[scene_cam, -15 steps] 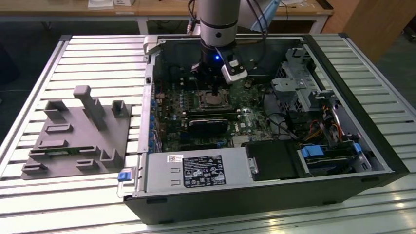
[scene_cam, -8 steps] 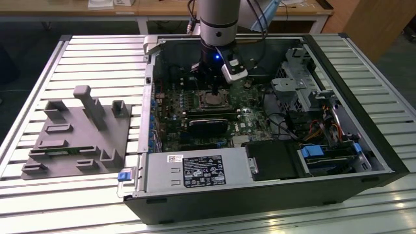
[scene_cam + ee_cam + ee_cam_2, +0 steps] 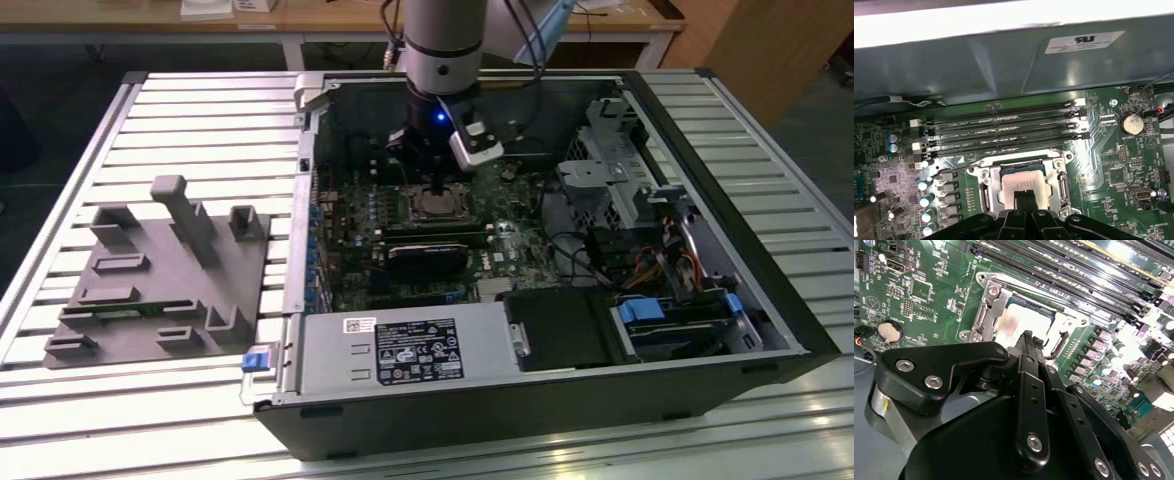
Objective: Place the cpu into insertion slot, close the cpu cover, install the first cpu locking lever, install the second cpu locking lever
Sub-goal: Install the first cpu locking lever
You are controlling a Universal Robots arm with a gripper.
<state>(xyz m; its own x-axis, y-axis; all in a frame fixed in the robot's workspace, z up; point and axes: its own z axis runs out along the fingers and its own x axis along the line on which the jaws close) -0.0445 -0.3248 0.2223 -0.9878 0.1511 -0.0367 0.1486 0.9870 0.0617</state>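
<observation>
The cpu (image 3: 1021,176) lies flat in the insertion slot (image 3: 985,175) on the green motherboard, its dull silver top showing in both wrist views. The silvery cpu cover (image 3: 1058,176) lies down around it, and the chip shows through its cut-out. My gripper (image 3: 1026,196) is shut, its black fingertips (image 3: 1029,337) pressed together right at the near edge of the cpu (image 3: 1021,320), with nothing seen between them. In the exterior view the gripper (image 3: 430,185) hangs inside the open computer case, just above the cpu (image 3: 435,207). A bent metal lever (image 3: 1060,344) lies beside the socket.
Long black memory slots (image 3: 1004,132) run just beyond the socket, next to the case wall (image 3: 1004,65). A black graphics card (image 3: 434,258), the power supply (image 3: 400,352) and a drive cage (image 3: 607,180) crowd the case. A grey fixture (image 3: 160,270) sits on the slatted table at the exterior view's left.
</observation>
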